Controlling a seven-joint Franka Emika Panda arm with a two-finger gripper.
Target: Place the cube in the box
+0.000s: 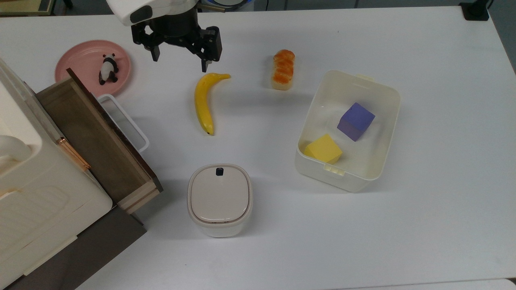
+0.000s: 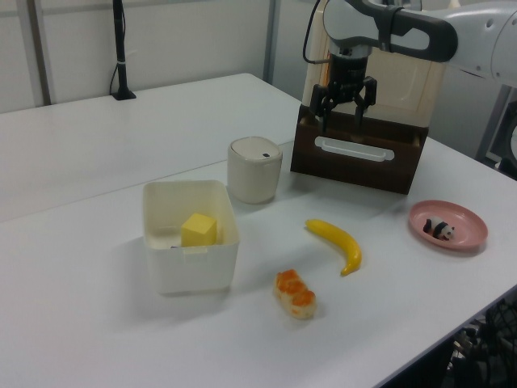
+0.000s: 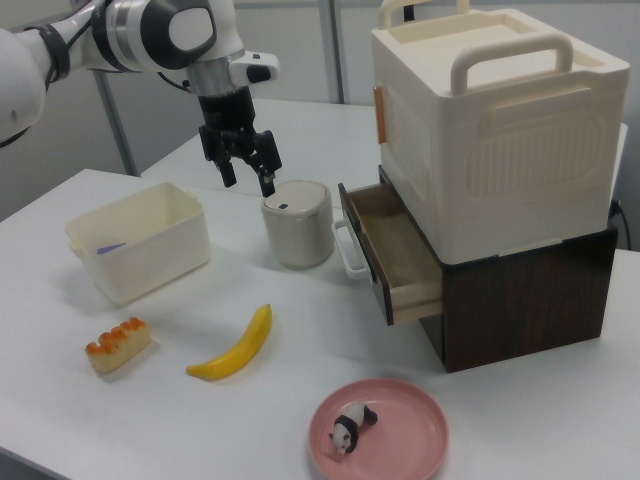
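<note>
Two cubes in box (image 1: 385,94); jaws apart, aloft.

No readable text, labels or numbers anywhere.

White-grey rounded arm links, dark grey joint bands. End effector (image 1: 179,58): black, two short fingers (image 1: 206,60) under boxy white wrist housing with small dark rectangular window. Black cable looping along upper link in left view.
</note>
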